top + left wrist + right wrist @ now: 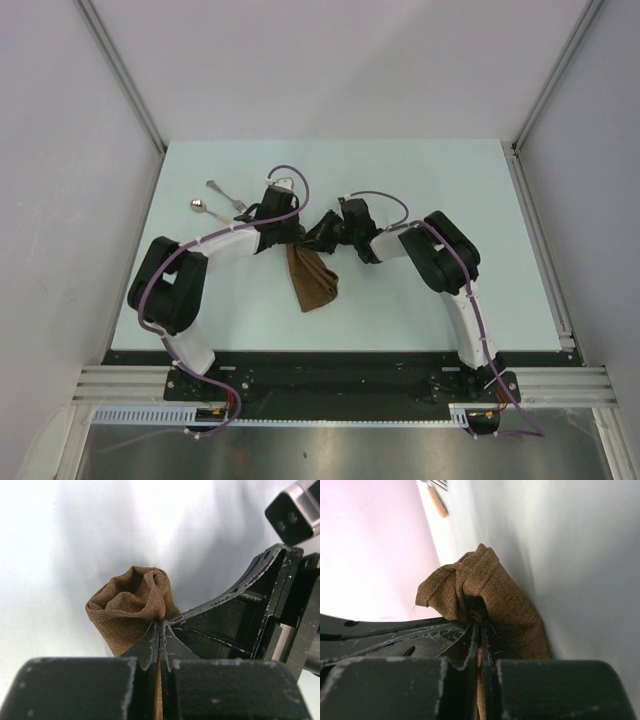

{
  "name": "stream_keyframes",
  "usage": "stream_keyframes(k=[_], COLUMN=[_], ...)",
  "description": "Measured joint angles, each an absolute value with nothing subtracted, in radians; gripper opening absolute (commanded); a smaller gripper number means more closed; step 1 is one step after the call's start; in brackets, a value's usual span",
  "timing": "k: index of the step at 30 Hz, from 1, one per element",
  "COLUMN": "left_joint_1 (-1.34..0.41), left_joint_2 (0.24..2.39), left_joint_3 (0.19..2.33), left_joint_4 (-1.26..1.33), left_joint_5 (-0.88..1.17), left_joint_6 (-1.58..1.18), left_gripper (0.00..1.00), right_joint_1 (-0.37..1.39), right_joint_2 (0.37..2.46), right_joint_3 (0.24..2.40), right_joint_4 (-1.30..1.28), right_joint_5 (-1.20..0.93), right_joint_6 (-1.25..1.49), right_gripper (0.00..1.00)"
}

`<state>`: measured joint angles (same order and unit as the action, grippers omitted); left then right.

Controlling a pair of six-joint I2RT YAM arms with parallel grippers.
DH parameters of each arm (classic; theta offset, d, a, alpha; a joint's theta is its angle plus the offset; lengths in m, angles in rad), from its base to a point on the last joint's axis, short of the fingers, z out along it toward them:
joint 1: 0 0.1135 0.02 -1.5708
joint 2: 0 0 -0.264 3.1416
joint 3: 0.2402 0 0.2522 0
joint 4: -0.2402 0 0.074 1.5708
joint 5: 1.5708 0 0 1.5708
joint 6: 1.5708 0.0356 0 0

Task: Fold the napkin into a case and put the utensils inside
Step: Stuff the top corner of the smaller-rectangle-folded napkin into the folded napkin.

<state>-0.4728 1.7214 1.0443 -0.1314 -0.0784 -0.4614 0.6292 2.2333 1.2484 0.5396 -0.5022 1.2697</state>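
1. The napkin hung as a narrow, bunched brown drape over the middle of the desk. Its upper end was gathered where my two tools met. I could not tell whether its lower end touched the desk.
2. My left tool was pressed together on a pinch of that cloth, with loose folds bulging just past its tips.
3. My right tool was clamped on the cloth in the same way, and the two tools stood close against each other.
4. The fork and the spoon lay side by side on the desk at the far left. Both were well apart from the napkin, and neither tool was on them.
5. I judged the folding to be under way but far from done. The cloth was crumpled in the air, not a flat strip, so no case existed yet.
6. What remained, as I judged it, was to lay the cloth down, finish the folds, and then slip in both the fork and the spoon.
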Motion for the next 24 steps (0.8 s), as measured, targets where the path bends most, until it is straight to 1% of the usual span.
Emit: stream_keyframes(k=[4, 10, 11, 12, 19, 22, 24], left_joint_1=[-0.454, -0.427, -0.422, -0.415, -0.368, -0.356, -0.350], left_joint_2=[1.721, 1.722, 1.723, 1.724, 1.730, 1.741, 1.751], left_joint_3=[1.027, 1.005, 1.002, 1.000, 0.993, 0.994, 1.000], left_joint_4=[-0.106, -0.098, -0.098, -0.098, -0.091, -0.090, -0.095], left_joint_5=[-0.075, -0.068, -0.066, -0.058, -0.049, -0.051, -0.048], left_joint_6=[-0.489, -0.514, -0.517, -0.523, -0.533, -0.535, -0.535], left_gripper=[0.00, 0.00, 0.00, 0.00, 0.00, 0.00, 0.04], right_joint_1=[0.633, 0.650, 0.652, 0.655, 0.678, 0.690, 0.698], right_joint_2=[2.284, 2.338, 2.345, 2.350, 2.369, 2.369, 2.367], right_joint_3=[1.241, 1.265, 1.273, 1.282, 1.474, 1.537, 1.554], right_joint_4=[0.680, 0.740, 0.740, 0.735, 0.415, 0.302, 0.265], right_joint_5=[-0.506, -0.518, -0.519, -0.521, -0.533, -0.522, -0.509], right_joint_6=[1.348, 1.374, 1.370, 1.364, 1.097, 0.973, 0.923], right_gripper=[0.04, 0.08, 0.14, 0.17, 0.16, 0.10, 0.08])
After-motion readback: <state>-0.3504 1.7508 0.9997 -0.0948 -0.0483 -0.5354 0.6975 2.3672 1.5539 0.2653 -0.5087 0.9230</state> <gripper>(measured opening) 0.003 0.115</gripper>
